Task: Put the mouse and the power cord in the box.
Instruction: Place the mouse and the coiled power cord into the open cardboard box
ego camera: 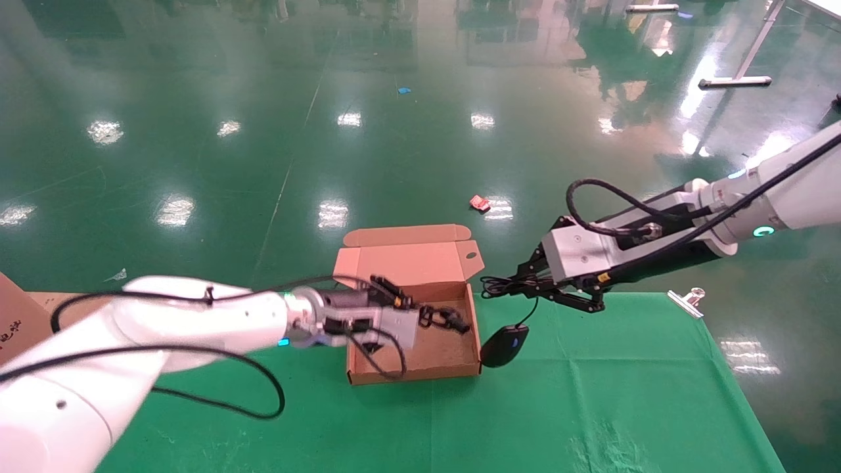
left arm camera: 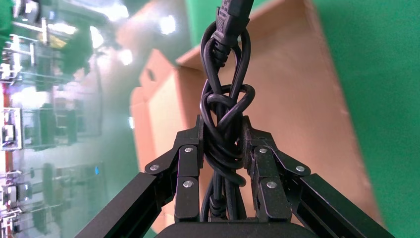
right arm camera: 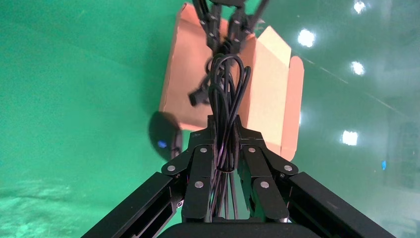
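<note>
Head view: left gripper [ego camera: 427, 316] over the open box [ego camera: 410, 371], pinching the bundled power cord [ego camera: 448, 318], long axis running from the fingers out toward the box's right wall, plug end hanging just above the cardboard floor. Right gripper [ego camera: 525, 284] off the box's far right corner, clamped on the coiled cable of the mouse [ego camera: 504, 345]; mouse body dangling below on its lead, just outside the right wall, clear of the green cloth. Box to the left of the mouse, so a short leftward carry over that wall looks called for.

Left wrist view: fingers [left arm camera: 188, 166] pressed onto the knotted power cord [left arm camera: 225, 111], plug [left arm camera: 232, 17] beyond, box floor [left arm camera: 297, 114] directly behind. Release there likely lands inside.

Right wrist view: fingers [right arm camera: 202, 168] squeezed on thin cable loops [right arm camera: 227, 99]; mouse [right arm camera: 163, 136] hanging beside the box [right arm camera: 267, 74], not over it.
</note>
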`<state>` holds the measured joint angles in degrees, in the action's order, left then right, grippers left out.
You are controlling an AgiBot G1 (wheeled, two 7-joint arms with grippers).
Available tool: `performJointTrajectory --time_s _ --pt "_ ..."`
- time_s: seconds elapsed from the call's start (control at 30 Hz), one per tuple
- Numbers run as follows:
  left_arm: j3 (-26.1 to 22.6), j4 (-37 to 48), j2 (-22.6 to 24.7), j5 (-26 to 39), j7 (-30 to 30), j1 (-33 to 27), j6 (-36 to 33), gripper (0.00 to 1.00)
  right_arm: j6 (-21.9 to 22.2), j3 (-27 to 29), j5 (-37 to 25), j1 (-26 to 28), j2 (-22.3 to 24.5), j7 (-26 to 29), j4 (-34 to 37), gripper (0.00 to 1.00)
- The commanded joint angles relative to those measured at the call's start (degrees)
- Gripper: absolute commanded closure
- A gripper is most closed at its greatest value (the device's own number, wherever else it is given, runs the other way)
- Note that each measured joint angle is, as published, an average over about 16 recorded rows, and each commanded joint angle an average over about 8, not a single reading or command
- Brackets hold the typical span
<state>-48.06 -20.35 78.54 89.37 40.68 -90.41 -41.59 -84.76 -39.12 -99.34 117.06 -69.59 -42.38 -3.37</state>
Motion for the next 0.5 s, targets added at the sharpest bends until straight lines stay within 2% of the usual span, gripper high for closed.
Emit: performJointTrajectory --time_s 0.03,0.17,0.23,0.27,0.43,0.5 --pt "-1.7 -0.8 0.0 -0.3 -0.5 1.3 1.8 1.00 0.1 0.0 0.0 -0.3 0.3 -0.3 0.2 1.00" --pt "-4.2 -2.0 -0.1 -1.5 -2.7 2.1 4.2 1.00 0.2 0.0 0.0 -0.8 0.3 -0.8 0.5 1.00" --pt "-5.4 -2.5 -0.1 -2.3 -3.8 2.3 4.4 0.92 0.3 -0.1 -0.1 -1.1 0.3 -0.9 0.6 1.00" --pt "-6.0 -2.5 -0.2 -2.5 -4.3 2.3 4.5 0.83 0.4 -0.1 -0.1 -1.2 0.2 -1.0 0.7 1.00" --pt "-9.2 -2.1 -0.2 -3.1 -6.5 2.1 5.1 0.20 0.4 -0.2 -0.2 -1.5 -0.2 -1.0 1.0 1.00" --pt "-10.4 -2.0 -0.2 -3.1 -7.3 1.8 5.7 0.03 0.3 -0.2 -0.2 -1.5 -0.5 -1.0 1.1 1.00"
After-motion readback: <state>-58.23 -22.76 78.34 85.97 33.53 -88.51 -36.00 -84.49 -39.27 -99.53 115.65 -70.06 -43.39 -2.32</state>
